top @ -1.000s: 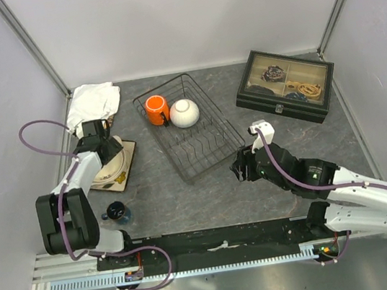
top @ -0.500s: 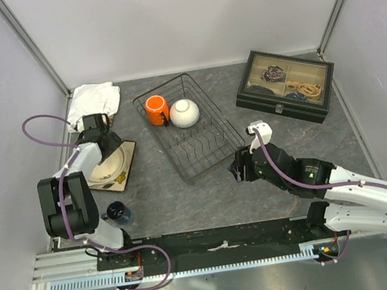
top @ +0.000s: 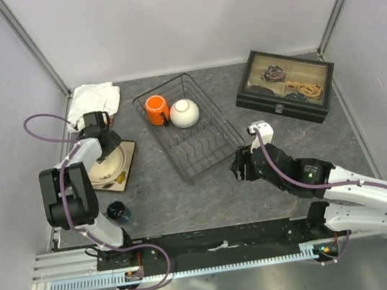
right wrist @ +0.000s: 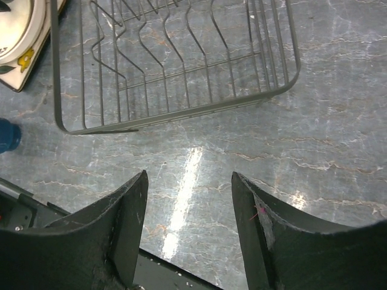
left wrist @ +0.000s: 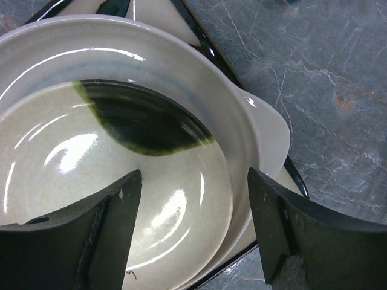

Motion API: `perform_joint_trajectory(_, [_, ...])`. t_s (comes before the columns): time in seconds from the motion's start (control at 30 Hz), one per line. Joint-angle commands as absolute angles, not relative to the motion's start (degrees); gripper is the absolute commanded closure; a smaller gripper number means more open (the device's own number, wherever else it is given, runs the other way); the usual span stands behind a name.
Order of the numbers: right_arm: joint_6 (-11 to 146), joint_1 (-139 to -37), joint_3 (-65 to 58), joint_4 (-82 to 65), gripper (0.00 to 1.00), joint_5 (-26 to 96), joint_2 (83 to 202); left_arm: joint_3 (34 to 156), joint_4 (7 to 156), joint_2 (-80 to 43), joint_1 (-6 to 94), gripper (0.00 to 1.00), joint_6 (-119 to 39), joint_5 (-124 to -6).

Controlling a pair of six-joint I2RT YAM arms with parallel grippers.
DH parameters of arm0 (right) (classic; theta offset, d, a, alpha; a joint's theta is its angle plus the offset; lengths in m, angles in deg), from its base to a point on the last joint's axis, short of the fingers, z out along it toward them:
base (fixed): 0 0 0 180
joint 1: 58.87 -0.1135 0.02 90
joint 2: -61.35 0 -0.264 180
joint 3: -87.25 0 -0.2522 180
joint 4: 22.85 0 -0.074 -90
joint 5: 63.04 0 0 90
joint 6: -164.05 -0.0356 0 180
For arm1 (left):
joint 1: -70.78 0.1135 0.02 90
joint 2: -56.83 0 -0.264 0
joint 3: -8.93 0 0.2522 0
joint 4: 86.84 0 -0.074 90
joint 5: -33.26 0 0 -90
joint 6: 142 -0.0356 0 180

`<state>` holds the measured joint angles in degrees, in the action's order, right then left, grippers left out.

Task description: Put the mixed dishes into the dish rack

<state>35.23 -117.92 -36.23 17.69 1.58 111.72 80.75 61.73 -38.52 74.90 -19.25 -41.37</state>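
Note:
The black wire dish rack [top: 204, 143] stands mid-table, with the orange mug [top: 157, 109] and the white bowl [top: 184, 113] in its far end. To the left, the cream round plate [top: 107, 174] lies on the square tan plate [top: 129, 154]. My left gripper [top: 106, 145] hovers open just over them. In the left wrist view one finger hangs above the round plate's glossy inside [left wrist: 121, 151] and the other outside its rim, over the square plate's dark edge [left wrist: 297, 181]. My right gripper [top: 240, 167] is open and empty above bare table by the rack's near corner [right wrist: 181, 115].
A black glass-lidded box [top: 285, 86] sits at the back right and a white folded cloth [top: 92, 100] at the back left. A small blue object [top: 118, 213] stands near the left arm's base. Grey walls close in three sides.
My left gripper has crept a little toward the back over the plates, its elbow swinging inward. My right gripper has stayed in place and widened a bit.

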Motion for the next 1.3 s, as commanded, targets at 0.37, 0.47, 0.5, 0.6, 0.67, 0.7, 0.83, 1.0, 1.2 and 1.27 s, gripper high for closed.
perform_joint_trajectory(0.37, [34.9, -118.1, -36.6, 19.2, 0.34, -2.4, 111.4, 83.5, 58.5, -41.4, 75.2, 0.44, -17.2, -38.3])
perform_joint_trajectory(0.47, [34.9, -118.0, -37.0, 19.3, 0.33, -2.7, 111.1, 83.8, 58.1, -41.5, 75.1, 0.47, -17.6, -38.2])
perform_joint_trajectory(0.5, [34.9, -118.1, -37.1, 19.3, 0.33, -2.8, 111.0, 83.9, 58.0, -41.6, 75.1, 0.52, -17.8, -38.3])
perform_joint_trajectory(0.6, [34.9, -118.0, -37.2, 19.6, 0.33, -2.8, 110.7, 84.2, 58.4, -41.3, 75.1, 0.61, -18.4, -40.1])
perform_joint_trajectory(0.67, [35.1, -118.1, -36.9, 19.7, 0.33, -2.9, 110.2, 84.3, 58.5, -40.8, 75.1, 0.65, -18.6, -40.5])
perform_joint_trajectory(0.7, [35.3, -118.0, -36.8, 19.8, 0.33, -3.1, 110.1, 84.3, 58.4, -40.6, 75.2, 0.72, -18.6, -40.6])
perform_joint_trajectory(0.83, [35.9, -118.1, -36.3, 20.0, 0.32, -4.1, 110.0, 84.2, 58.4, -38.4, 75.1, 0.86, -19.0, -41.1])
perform_joint_trajectory(1.0, [35.6, -118.1, -36.1, 20.1, 0.32, -4.3, 110.5, 84.7, 57.6, -35.1, 75.1, 0.99, -19.5, -42.8])
perform_joint_trajectory(1.2, [34.9, -118.2, -36.4, 20.2, 0.32, -4.1, 110.6, 84.7, 57.1, -30.1, 75.1, 0.98, -20.0, -45.0])
perform_joint_trajectory(1.27, [34.7, -118.0, -36.4, 20.2, 0.32, -4.1, 110.6, 84.6, 56.9, -29.0, 75.2, 0.99, -19.9, -45.8])
